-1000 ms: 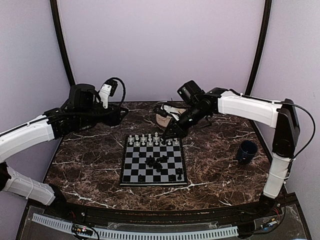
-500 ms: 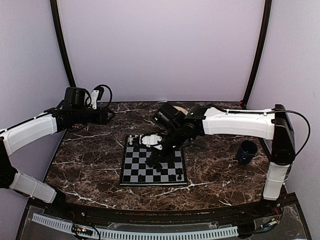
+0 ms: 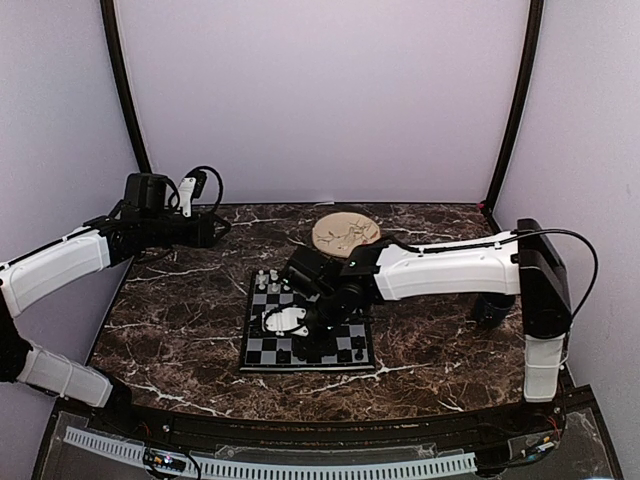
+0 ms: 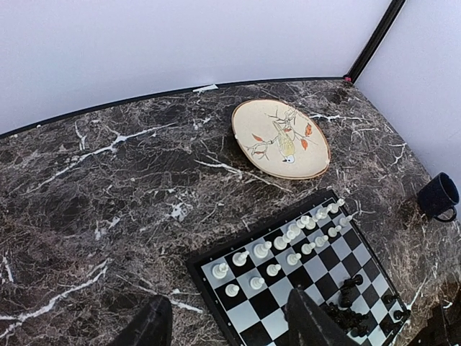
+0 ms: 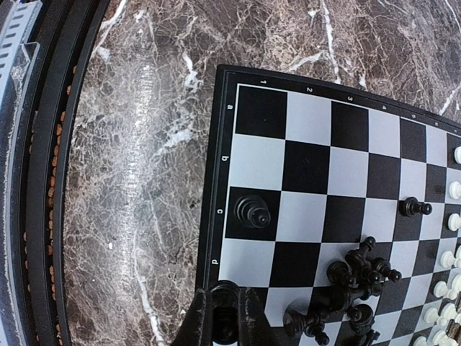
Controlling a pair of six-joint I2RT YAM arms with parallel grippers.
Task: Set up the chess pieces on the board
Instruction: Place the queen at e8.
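We note the left gripper (image 4: 227, 323) half open and empty rear-left of the board (image 5: 310, 166), and the right gripper (image 5: 224, 317) clamped on a black piece (image 5: 222, 310) at its near edge, near the heaped black pieces (image 5: 353, 280), which a skewed release could scatter; only the right wrist view shows this grip.

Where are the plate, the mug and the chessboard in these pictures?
plate (image 4: 281, 138), left wrist view, its painted middle.
mug (image 4: 438, 196), left wrist view, its dark body.
chessboard (image 5: 256, 162), right wrist view, a bare light square.
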